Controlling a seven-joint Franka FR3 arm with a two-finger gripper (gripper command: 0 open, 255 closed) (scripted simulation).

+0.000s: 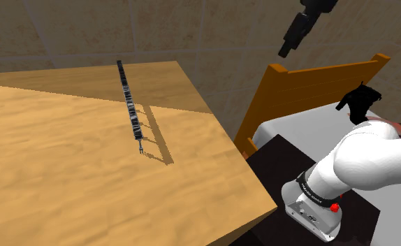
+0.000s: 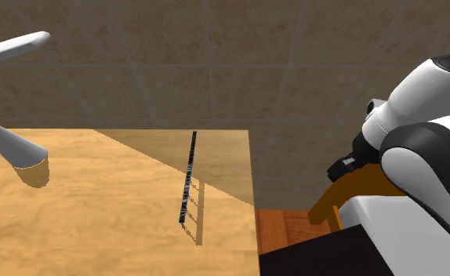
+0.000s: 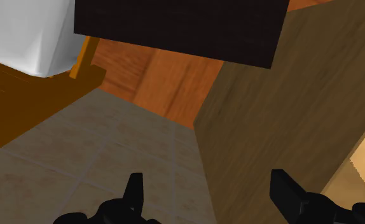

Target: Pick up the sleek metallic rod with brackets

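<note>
The rod (image 1: 130,103) is thin, dark and glossy, with small brackets along it. It lies on the wooden table (image 1: 66,161), near the far edge. In the second exterior view the rod (image 2: 188,179) runs close to the table's right edge (image 2: 252,180). My black gripper (image 1: 287,47) hangs high off the table, to the shoulder view's right of the rod and well apart from it. In the wrist view the gripper (image 3: 212,194) is open, with nothing between its fingers, and it looks at the tiled wall and wooden floor beside the table's side (image 3: 283,121).
An orange wooden frame (image 1: 311,82) with a white pad (image 1: 297,124) stands beyond the dark stand (image 1: 283,168). Two pale curved shapes (image 2: 12,149) hang over the table at the second exterior view's left. A tiled wall (image 1: 192,28) rises behind.
</note>
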